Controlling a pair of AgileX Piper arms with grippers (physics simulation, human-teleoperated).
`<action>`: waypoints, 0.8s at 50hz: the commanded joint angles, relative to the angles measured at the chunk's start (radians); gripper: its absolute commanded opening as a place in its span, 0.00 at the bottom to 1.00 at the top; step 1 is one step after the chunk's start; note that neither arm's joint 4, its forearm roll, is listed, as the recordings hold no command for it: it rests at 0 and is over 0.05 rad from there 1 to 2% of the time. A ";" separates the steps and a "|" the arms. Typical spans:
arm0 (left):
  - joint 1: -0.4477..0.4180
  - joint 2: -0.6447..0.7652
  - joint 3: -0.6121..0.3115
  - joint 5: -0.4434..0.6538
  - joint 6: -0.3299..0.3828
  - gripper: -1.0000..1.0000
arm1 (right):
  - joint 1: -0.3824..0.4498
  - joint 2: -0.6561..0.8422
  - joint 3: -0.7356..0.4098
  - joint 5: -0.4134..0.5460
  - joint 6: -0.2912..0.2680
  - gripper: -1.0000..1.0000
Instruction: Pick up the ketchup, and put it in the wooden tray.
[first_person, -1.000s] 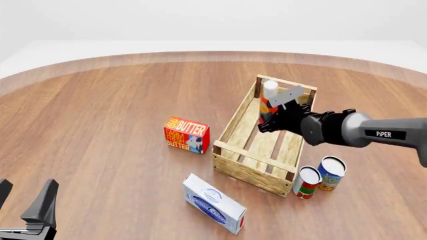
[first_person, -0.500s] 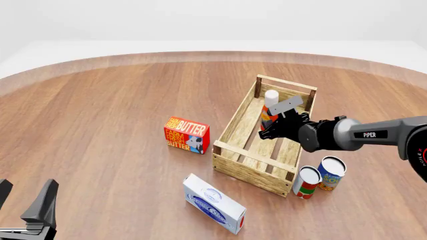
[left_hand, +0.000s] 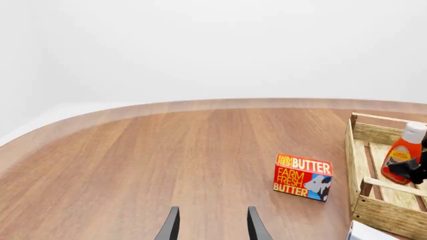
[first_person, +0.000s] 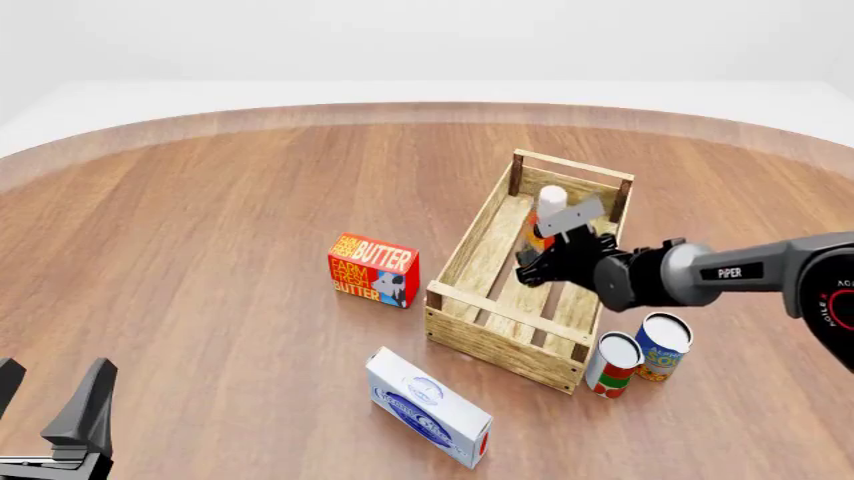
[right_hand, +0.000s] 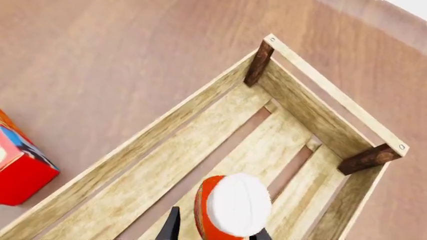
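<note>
In the left wrist view, the left gripper (left_hand: 212, 225) shows at the bottom centre as two dark fingers standing apart with nothing between them. The ketchup (left_hand: 402, 153) stands at the far right edge, upright inside the wooden tray (left_hand: 373, 212), with a dark part of the other arm against its lower side. The butter box (left_hand: 303, 176) sits on the table just beside the tray.

In the front view, the right gripper (first_person: 550, 250) reaches in from the right, right of centre, clenched on the ketchup (first_person: 545, 213), whose white cap points up and long axis runs near vertical. The bottle is within the tray (first_person: 507, 345) walls, toward its far end. Whether its base touches the slats is hidden. The left gripper (first_person: 47, 420) rests in the lower left corner, well apart.

In the right wrist view, the cap of the ketchup (right_hand: 235, 206) sits low in the frame between the two finger edges, above the tray (right_hand: 313, 102) floor. The release should be straight down.
</note>
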 joint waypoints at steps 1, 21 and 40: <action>0.000 0.000 0.000 0.000 0.000 1.00 | -0.004 0.012 0.015 -0.009 0.020 1.00; 0.000 0.000 0.000 0.000 0.000 1.00 | -0.009 -0.129 0.099 -0.008 0.005 1.00; 0.000 0.000 0.000 0.000 0.000 1.00 | 0.000 -0.264 0.214 -0.023 -0.010 1.00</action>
